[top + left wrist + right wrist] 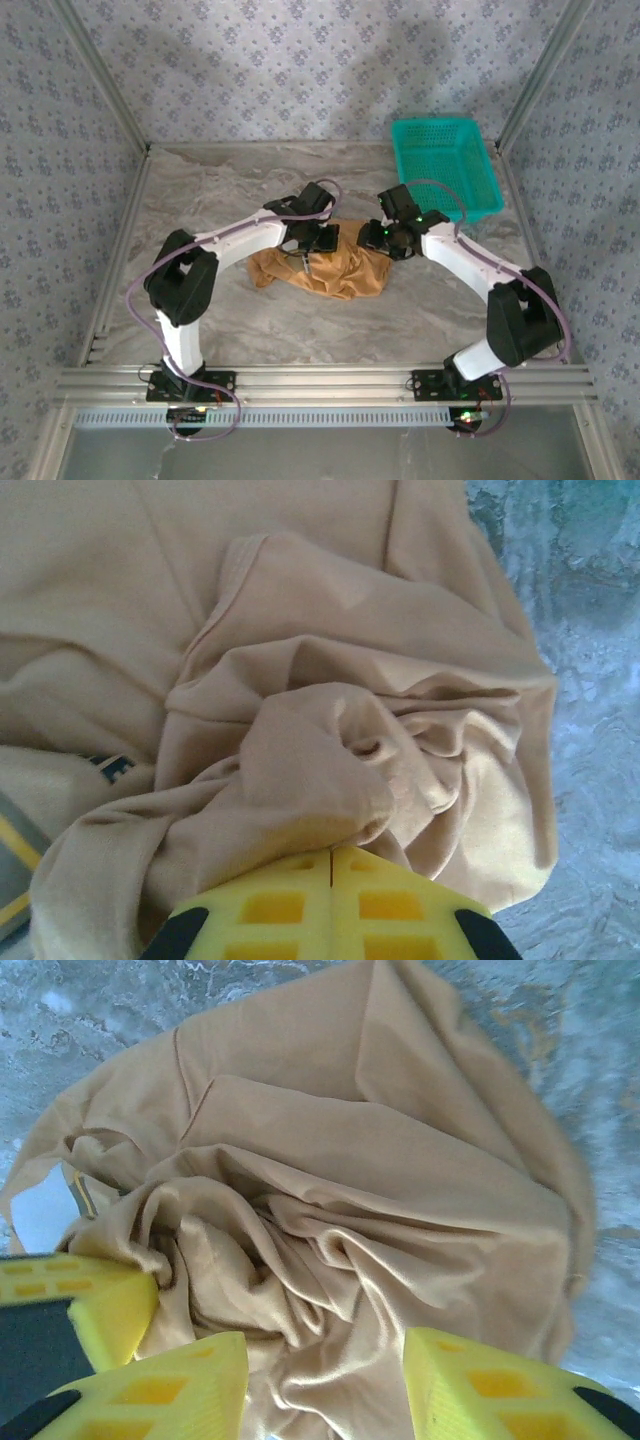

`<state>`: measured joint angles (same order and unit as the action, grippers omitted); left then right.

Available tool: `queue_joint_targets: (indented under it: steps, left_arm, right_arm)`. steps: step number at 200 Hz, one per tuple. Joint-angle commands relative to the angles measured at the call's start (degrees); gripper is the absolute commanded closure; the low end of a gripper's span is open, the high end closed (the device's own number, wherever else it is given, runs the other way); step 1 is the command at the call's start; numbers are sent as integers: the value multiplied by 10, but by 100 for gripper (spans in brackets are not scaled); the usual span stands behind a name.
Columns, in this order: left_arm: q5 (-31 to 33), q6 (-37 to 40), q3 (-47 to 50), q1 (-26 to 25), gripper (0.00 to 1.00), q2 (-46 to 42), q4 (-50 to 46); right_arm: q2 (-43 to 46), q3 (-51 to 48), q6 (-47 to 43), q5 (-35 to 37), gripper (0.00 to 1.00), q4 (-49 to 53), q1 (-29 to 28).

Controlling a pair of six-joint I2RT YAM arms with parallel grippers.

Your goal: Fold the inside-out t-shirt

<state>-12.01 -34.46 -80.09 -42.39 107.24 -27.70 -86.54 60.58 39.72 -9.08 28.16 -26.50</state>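
The inside-out t-shirt (325, 268) lies crumpled in a tan-orange heap at the middle of the table, with both grippers over its far edge. My left gripper (318, 238) is shut; its yellow fingertips (331, 855) meet on a bunched fold of the t-shirt (300, 770). My right gripper (385, 237) stands open just above the cloth. Its two yellow fingers (190, 1380) are spread apart, with wrinkled folds of the t-shirt (330, 1260) lying between them and nothing pinched. The left gripper's yellow finger (105, 1305) shows at the left edge of the right wrist view.
A teal basket (445, 165) stands at the back right, beyond the right arm. Marbled tabletop (200, 190) surrounds the shirt, with metal frame rails at the sides and along the near edge (320, 380).
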Motion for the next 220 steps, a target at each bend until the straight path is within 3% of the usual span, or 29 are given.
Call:
queue_joint_targets:
  steps: [1,34,44,55,63,110,152,167,177,220]
  left_arm:
    - [30,-6,7,1,100,-54,-17]
    - [48,-16,33,-8,100,-127,-13]
    - [50,-20,46,-13,100,-148,-7]
    - [51,-27,69,-18,100,-173,0]
    - [53,-33,91,-20,100,-194,5]
    - [68,-91,291,-29,100,-300,105]
    - [67,-121,354,-72,100,-267,182]
    - [70,-120,345,-80,100,-254,180]
    - [73,-119,342,-81,100,-253,179]
    - [97,-103,323,-80,100,-270,148]
  right_arm:
    - [-50,12,35,-47,51,-47,-6]
    - [-151,16,88,-98,52,-137,-26]
    - [-171,16,94,-89,66,-149,-30]
    - [-178,12,94,-70,91,-143,-30]
    - [-172,2,91,-55,100,-138,-29]
    - [-71,-66,49,16,100,-88,-9]
    - [-23,-49,9,29,100,-20,-42]
    - [-8,-35,1,49,69,10,-60]
    - [3,-29,0,65,59,25,-72]
    - [13,-27,12,57,55,9,-111]
